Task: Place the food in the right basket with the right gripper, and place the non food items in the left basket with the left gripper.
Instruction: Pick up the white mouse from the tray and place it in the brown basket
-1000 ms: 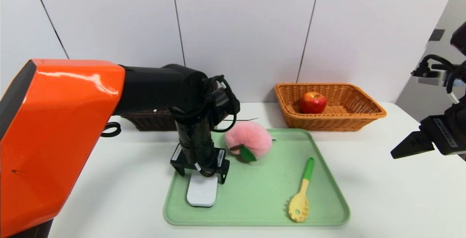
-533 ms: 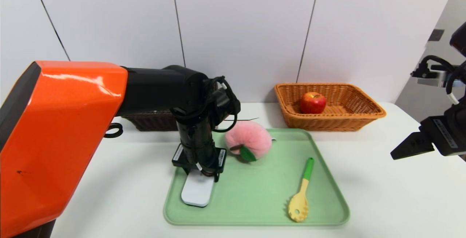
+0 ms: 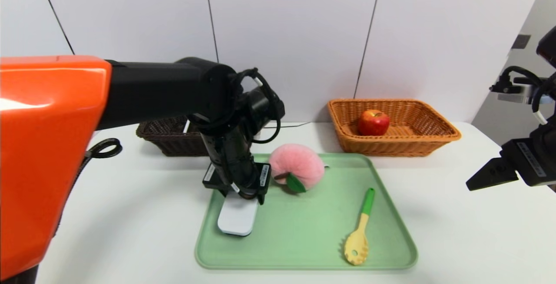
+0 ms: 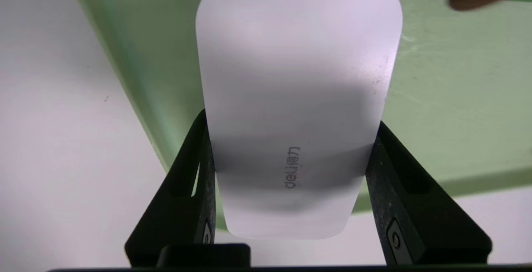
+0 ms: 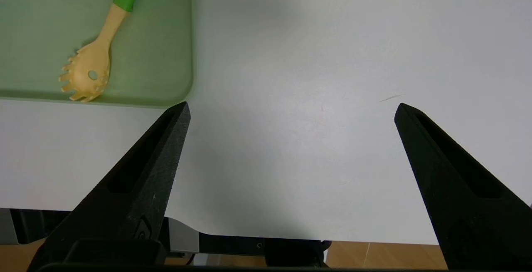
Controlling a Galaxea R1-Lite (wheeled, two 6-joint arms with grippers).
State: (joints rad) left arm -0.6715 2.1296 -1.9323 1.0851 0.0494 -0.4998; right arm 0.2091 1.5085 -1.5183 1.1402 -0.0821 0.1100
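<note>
Clamped on the white deli-branded mouse (image 4: 297, 110), the left gripper (image 3: 241, 195) had its two fingers (image 4: 189, 180) pinching the device's long sides near one end, so the rest of the body stuck out ahead of the jaws and hung just above the near-left corner of the green tray (image 3: 304, 232). Its long axis ran roughly toward the camera, tilted a little. Nearest on that tray lay the yellow pasta spoon (image 3: 358, 232) with its green handle pointing away; farther back sat the pink plush peach (image 3: 296, 169), just beside the arm.

Here was the relation that mattered: the dark left basket (image 3: 169, 138) sat behind and to the left of the loaded gripper, partly hidden by the arm, so the carry looked like a lift, then a swing back and left. Out at the right edge, the right gripper (image 3: 493, 173) hovered with jaws spread wide, holding nothing. Farthest back, the tan right basket (image 3: 434, 134) held a red apple (image 3: 373, 122).
</note>
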